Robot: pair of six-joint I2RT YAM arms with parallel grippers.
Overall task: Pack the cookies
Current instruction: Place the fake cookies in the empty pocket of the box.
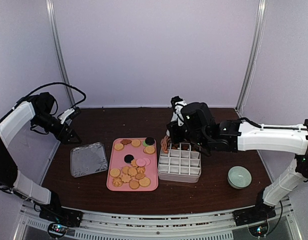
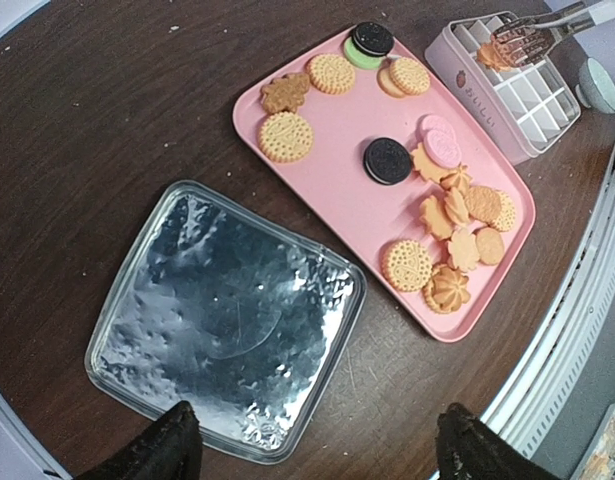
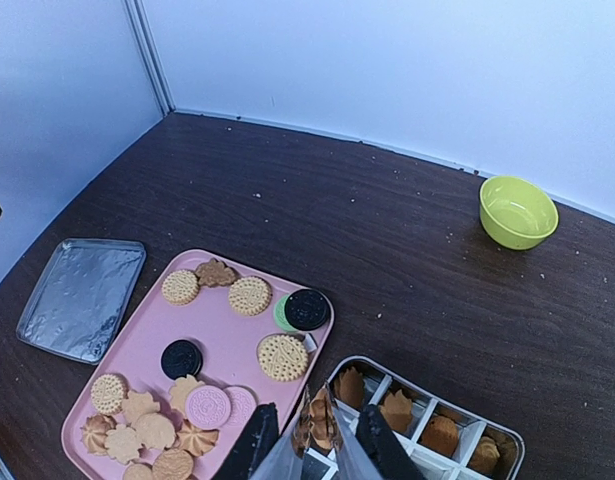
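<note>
A crinkled silver foil tray [image 2: 227, 310] and a white gridded plastic box [image 2: 477, 95] flank the pink plastic tray [image 2: 332, 165] mid-tabletop, where golden-tan round and flower-shaped cookies [image 2: 457, 215] lie with two black and some pink. My left gripper [image 2: 317, 440] gapes above the foil; my right gripper [image 3: 307, 455] clamps metal tongs [image 2: 547, 25] pinching what looks like a cookie over the box.

I see foil tray [image 1: 88, 159] flat on desk [image 1: 108, 122], left of pink tray [image 2: 327, 180] | pale green bowl [image 1: 239, 177] upright, right of white grid box [image 1: 179, 176] | metal tongs [image 2: 552, 25] above box corner
</note>
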